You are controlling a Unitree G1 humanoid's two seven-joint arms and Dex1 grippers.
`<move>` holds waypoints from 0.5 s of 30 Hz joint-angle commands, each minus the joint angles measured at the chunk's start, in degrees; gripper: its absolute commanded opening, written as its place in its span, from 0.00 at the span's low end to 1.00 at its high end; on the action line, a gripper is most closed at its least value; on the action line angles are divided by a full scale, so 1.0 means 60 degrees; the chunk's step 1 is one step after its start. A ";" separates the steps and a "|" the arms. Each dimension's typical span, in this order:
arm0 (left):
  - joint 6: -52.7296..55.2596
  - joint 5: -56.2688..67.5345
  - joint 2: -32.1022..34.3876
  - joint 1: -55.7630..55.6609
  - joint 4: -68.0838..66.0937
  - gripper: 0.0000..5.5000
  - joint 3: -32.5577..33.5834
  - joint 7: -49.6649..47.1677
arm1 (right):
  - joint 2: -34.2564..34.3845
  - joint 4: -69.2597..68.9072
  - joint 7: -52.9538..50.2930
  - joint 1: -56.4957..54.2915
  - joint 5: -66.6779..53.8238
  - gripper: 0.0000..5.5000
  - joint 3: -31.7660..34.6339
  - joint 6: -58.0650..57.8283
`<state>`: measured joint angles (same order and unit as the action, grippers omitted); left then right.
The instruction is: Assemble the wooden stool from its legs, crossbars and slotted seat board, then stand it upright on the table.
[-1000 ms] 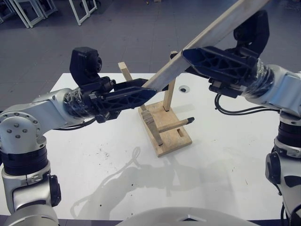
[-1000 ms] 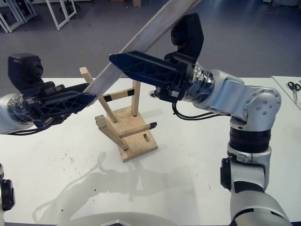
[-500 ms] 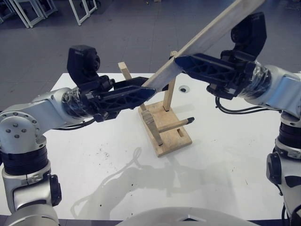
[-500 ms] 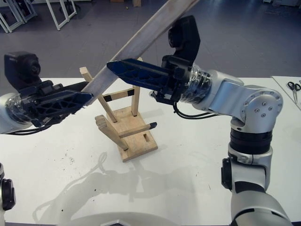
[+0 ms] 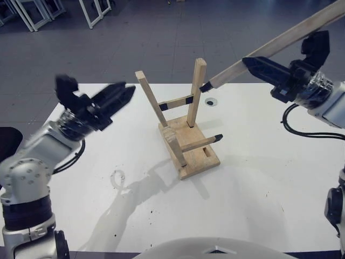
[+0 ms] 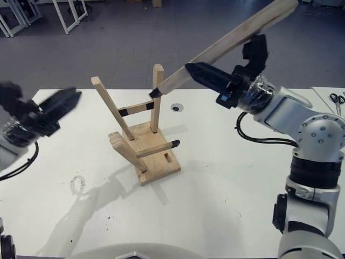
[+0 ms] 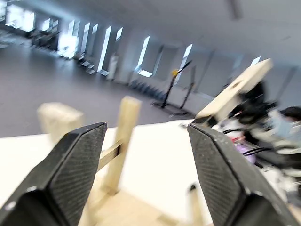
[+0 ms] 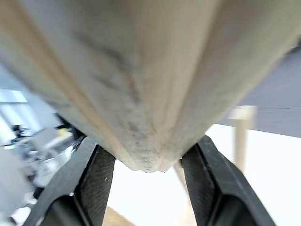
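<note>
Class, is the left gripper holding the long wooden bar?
No, the left gripper is open and empty; the right gripper alone grips the long wooden bar.

Seat board (image 5: 197, 162) lies mid table (image 5: 259, 205), legs (image 5: 196, 91) standing on it (one tilted); long leg (image 5: 280, 43) slants above, rightward.

The left arm (image 5: 32, 167) and right arm (image 6: 315, 129) are rounded silver-grey shells with black joint rings, film-wrapped wrists (image 6: 257, 90), looping black cables (image 6: 259, 140) and 2 ribbed black fingers (image 7: 75, 179) each.
</note>
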<state>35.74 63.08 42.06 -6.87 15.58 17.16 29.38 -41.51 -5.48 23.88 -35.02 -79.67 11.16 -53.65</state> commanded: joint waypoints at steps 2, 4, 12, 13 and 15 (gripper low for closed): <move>-0.2687 -0.5729 -0.0698 0.0272 -0.2802 0.58 -0.2983 -0.0890 | -0.0727 0.0060 0.1402 0.1417 0.3632 0.37 -0.0898 0.1627; -0.3248 -0.7071 -0.1135 -0.0209 -0.3813 0.58 -0.3718 -0.1260 | -0.0778 -0.0136 0.1834 0.2045 0.4909 0.37 -0.1528 0.2308; -0.4491 -0.9117 -0.2740 -0.1763 -0.6839 0.58 -0.4225 -0.1486 | -0.0231 -0.1344 0.2792 0.3816 0.7145 0.37 -0.2756 0.3338; -0.4553 -0.9194 -0.2826 -0.1862 -0.6995 0.58 -0.4213 -0.1411 | -0.0241 -0.1486 0.2915 0.3972 0.7277 0.37 -0.2846 0.3362; -0.4683 -0.9315 -0.2989 -0.2021 -0.7220 0.58 -0.4212 -0.1198 | -0.0330 -0.1847 0.3249 0.4322 0.7421 0.37 -0.2956 0.3359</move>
<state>8.36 8.38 25.13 -17.12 -25.90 -8.21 20.81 -42.95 -13.73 41.12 -11.02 -36.33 -5.76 -33.98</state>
